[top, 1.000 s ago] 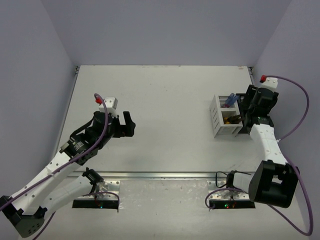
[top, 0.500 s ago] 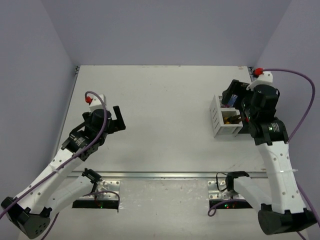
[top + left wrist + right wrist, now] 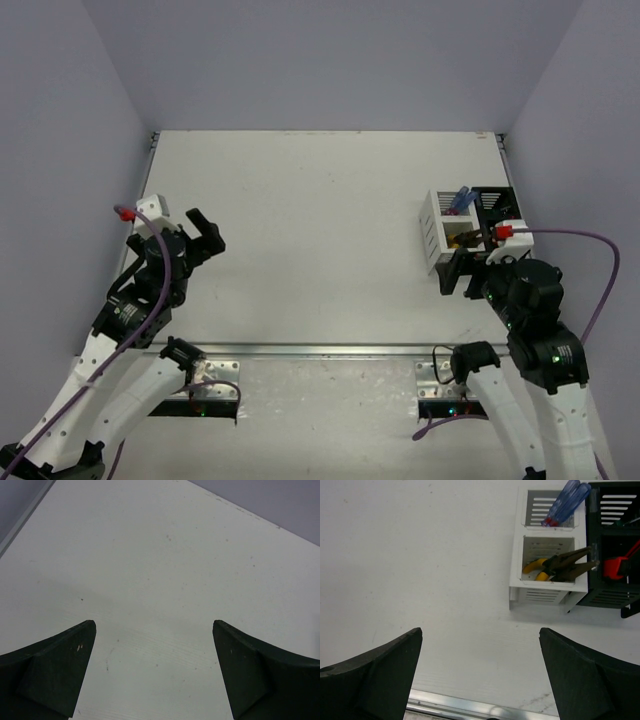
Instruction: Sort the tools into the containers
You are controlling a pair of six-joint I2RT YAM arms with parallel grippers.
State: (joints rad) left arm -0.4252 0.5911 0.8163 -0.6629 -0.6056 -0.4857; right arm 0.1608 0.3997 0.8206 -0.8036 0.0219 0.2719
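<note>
No readable text, label, brand or number shows on anything in view.

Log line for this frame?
left tool: open | right tool: open | blue-handled screwdrivers, yellow-and-black pliers in white slatted bin | red-handled cutters in black bin

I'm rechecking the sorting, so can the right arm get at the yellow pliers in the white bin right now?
Probably yes. The right gripper is open and empty, with bare table between it and the white bin. The yellow pliers lie in its near compartment, open-topped, nothing covering them.
</note>
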